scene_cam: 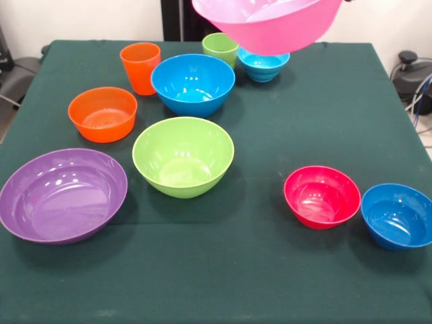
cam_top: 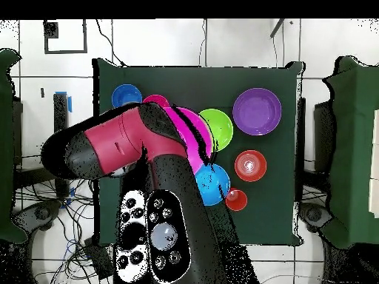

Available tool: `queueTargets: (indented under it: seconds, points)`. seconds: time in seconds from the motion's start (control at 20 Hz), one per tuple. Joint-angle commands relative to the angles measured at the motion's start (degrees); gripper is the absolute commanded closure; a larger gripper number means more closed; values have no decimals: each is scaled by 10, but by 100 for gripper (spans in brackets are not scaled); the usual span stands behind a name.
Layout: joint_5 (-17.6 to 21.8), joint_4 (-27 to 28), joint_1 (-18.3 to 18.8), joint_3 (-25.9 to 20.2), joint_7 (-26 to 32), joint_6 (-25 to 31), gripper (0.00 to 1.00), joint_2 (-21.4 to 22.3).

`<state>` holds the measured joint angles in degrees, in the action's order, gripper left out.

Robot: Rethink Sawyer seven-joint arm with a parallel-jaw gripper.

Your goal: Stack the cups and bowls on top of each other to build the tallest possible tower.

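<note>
Pink bowl [scene_cam: 270, 27] hung tilted in the air above the middle of the table. Gripper hidden; its grip could not be told. Purple bowl [scene_cam: 62, 196] near left, lime bowl [scene_cam: 183, 156] centre, orange cup [scene_cam: 140, 67] far left.

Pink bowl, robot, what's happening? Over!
End effector hidden behind arm. Pink bowl up in the air, tilted. Blue bowl and cups on the table.
</note>
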<state>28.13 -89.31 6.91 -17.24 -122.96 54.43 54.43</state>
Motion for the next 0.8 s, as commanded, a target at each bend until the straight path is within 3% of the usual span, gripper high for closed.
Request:
queueTargets:
  seconds: [0.05, 0.8]
  points:
    - [-12, -11, 3, 25, -47, 24, 100, -14]
    - [-57, -5, -3, 30, -25, 52, 100, 2]
